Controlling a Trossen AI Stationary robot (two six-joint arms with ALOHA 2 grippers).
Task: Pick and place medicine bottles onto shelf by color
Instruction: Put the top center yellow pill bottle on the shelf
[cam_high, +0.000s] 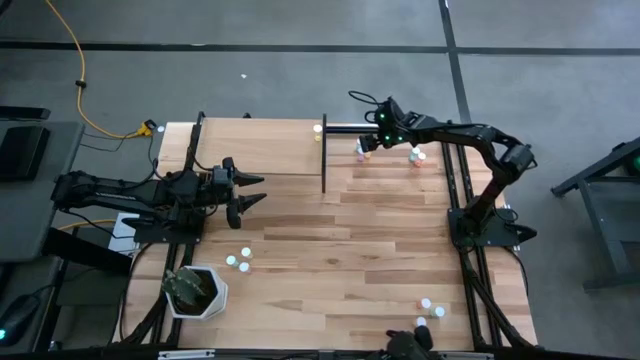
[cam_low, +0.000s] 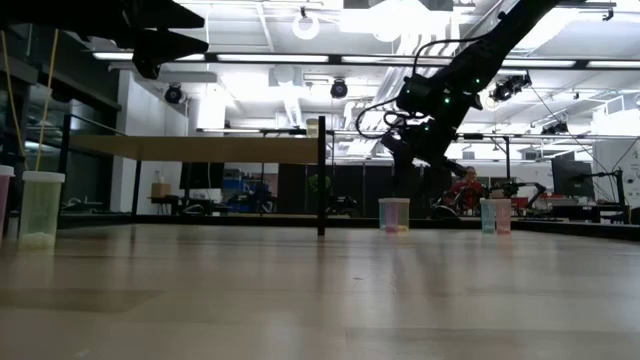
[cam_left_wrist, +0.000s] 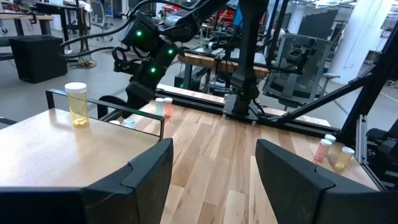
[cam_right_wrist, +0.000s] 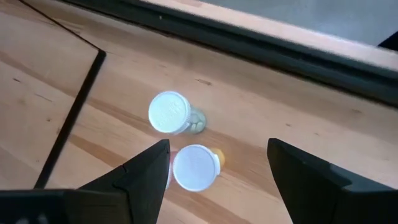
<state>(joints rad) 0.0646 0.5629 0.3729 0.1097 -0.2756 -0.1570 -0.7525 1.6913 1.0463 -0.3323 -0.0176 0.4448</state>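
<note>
While the left gripper (cam_high: 250, 190) hangs with jaws apart beside the shelf (cam_high: 260, 147) at the table's far-left corner, holding nothing, the right gripper (cam_high: 370, 125) hovers spread over two white-capped medicine bottles (cam_right_wrist: 186, 143) near the far edge. One yellow bottle (cam_left_wrist: 76, 104) stands on the shelf's far corner.

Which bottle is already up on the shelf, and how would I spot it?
Find the shelf, the plain light-wood board on black posts at the table's far side. One medicine bottle stands alone at its far corner, beside the black post nearest the right hand. It is yellowish with a white cap; every other bottle sits down on the striped tabletop.
</note>
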